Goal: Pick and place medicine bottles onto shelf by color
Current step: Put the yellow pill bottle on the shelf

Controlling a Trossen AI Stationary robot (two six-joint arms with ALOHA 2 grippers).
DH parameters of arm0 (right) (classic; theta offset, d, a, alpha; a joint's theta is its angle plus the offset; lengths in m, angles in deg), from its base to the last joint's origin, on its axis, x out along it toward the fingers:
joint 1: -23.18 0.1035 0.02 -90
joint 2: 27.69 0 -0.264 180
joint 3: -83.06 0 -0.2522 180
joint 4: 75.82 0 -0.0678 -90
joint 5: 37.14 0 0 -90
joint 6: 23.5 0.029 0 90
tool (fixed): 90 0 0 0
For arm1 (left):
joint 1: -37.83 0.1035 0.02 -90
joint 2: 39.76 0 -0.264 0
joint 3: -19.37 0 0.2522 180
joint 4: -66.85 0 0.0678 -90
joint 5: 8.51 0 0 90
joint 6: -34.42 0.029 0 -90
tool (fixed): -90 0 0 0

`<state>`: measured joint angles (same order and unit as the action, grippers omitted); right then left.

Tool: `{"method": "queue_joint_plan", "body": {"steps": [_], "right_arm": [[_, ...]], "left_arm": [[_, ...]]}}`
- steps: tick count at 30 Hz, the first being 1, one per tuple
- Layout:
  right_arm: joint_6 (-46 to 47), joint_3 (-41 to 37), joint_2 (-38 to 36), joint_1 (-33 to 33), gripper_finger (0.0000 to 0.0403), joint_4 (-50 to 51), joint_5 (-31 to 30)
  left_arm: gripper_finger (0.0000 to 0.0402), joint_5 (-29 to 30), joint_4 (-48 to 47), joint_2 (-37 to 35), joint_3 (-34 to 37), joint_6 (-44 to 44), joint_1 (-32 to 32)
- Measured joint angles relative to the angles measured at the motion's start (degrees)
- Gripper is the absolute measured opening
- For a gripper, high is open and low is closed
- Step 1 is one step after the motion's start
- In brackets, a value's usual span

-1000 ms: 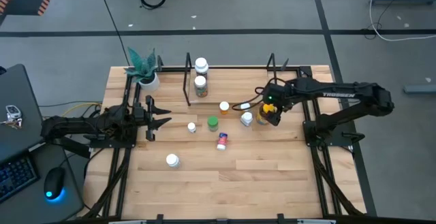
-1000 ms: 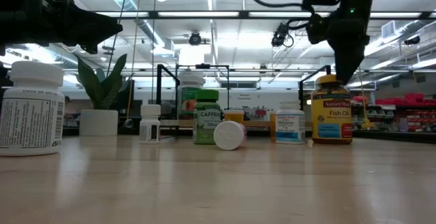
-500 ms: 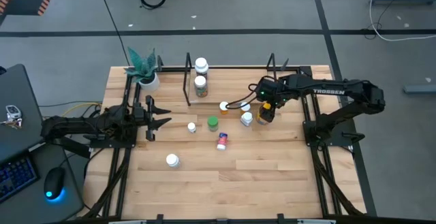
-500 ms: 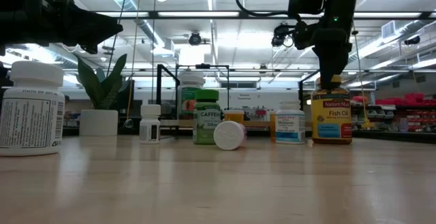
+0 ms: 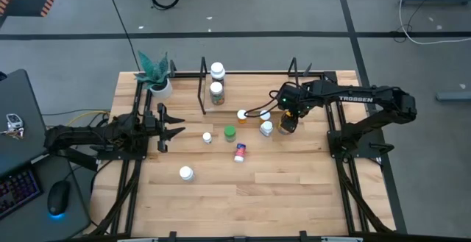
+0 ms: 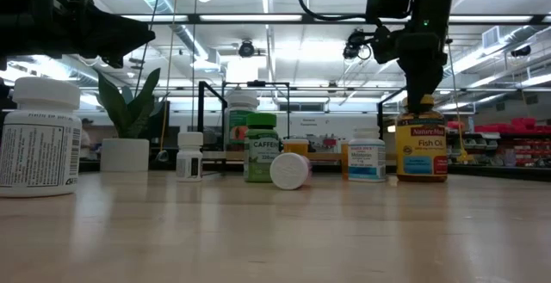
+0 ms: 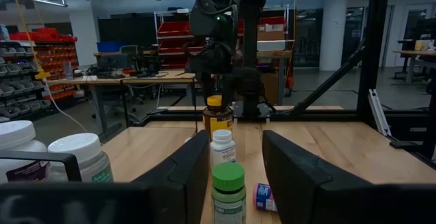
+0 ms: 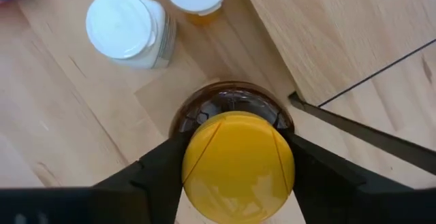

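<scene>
The amber bottle (image 5: 285, 125) with the yellow cap stands upright on the table, right of the middle, below the shelf (image 5: 202, 95). My right gripper (image 8: 238, 173) is straight above it and shut on its cap. The green bottle (image 5: 229, 132), a white one (image 5: 266, 128), an orange one with a white cap (image 5: 242, 115) and a small white one (image 5: 207, 137) stand nearby. A red-blue bottle (image 5: 240, 152) lies on its side. Two white-capped bottles (image 5: 216, 80) stand on the shelf. My left gripper (image 5: 168, 123) waits open at the table's left. My right gripper pinches the amber bottle's yellow cap (image 8: 238, 142) between its two fingers, one on each side of the cap's rim. The fingers (image 6: 420, 102) come from above and point down. The bottle stands upright with its base on the table.
A white pot with a green plant (image 5: 156, 76) stands at the far left corner. One more white bottle (image 5: 185, 173) stands alone toward the near left. The shelf's upright black rods (image 5: 294, 69) rise just beyond the right gripper.
My right gripper has shifted a little toward the table's left and come down over the amber bottle, so that it now stands centred on the yellow cap. The bottles have stayed in place.
</scene>
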<state>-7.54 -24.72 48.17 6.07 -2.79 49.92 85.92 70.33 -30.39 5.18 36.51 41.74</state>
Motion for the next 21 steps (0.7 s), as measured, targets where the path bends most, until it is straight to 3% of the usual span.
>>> {"method": "queue_joint_plan", "body": {"steps": [21], "right_arm": [[1.65,15.04,-0.07,2.11,0.0241,4.28,1.27]], "left_arm": [[0.0146,0.00,0.00,0.00,0.00,0.00,-0.01]]}}
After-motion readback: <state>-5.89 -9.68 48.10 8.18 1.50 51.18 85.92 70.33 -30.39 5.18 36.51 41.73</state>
